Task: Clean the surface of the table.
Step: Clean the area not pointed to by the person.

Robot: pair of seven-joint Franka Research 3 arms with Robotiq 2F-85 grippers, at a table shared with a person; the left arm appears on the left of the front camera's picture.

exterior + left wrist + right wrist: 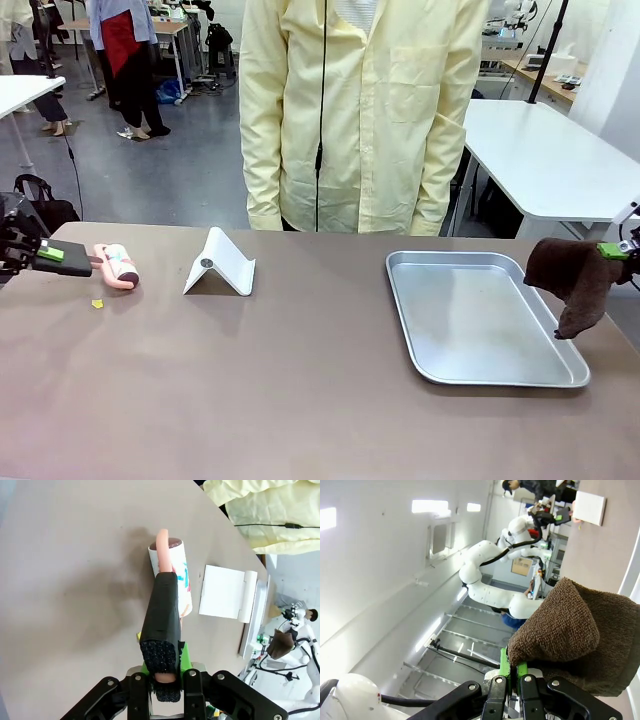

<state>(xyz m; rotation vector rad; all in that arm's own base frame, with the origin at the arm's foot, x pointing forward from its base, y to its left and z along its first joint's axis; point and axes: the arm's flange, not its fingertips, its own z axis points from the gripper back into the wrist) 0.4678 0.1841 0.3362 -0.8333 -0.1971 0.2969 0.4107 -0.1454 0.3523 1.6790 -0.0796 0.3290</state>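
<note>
Brown-grey and matte, the counter (pixel 300 400) runs across the whole width of my front view, and a person (pixel 360 110) in a pale yellow coat stands at its far edge.

My left hand (pixel 45 254) sits at the far left of the counter, clamped tight on a lint roller (pixel 120 266). In the left wrist view the two black foam-padded fingers (pixel 184 655) pinch the pink handle (pixel 162 615) from both sides. The pink stem runs forward out of the foam to the white roll with its coloured print. The roll lies low over the surface and throws a soft shadow to one side. I cannot tell whether it actually touches. A small yellow scrap (pixel 97 303) lies on the counter just on the near side of the roller.

To the right of the roller, apart from it, a white folded stand (pixel 225 265) sits on the counter like a little tent.

Right of centre lies a rectangular silver metal tray (pixel 480 320), flat on the counter, with nothing in it.

My right hand (pixel 612 252) comes in from the right edge, closed on a dark brown terry cloth (pixel 570 280). The right wrist view shows its green pads (pixel 503 665) pressed together on a bunched fold, with the rest of the cloth billowing out to one side. From the front, the cloth hangs at the tray's right rim, its lower tip drooping across that rim, lifted off the surface.
</note>
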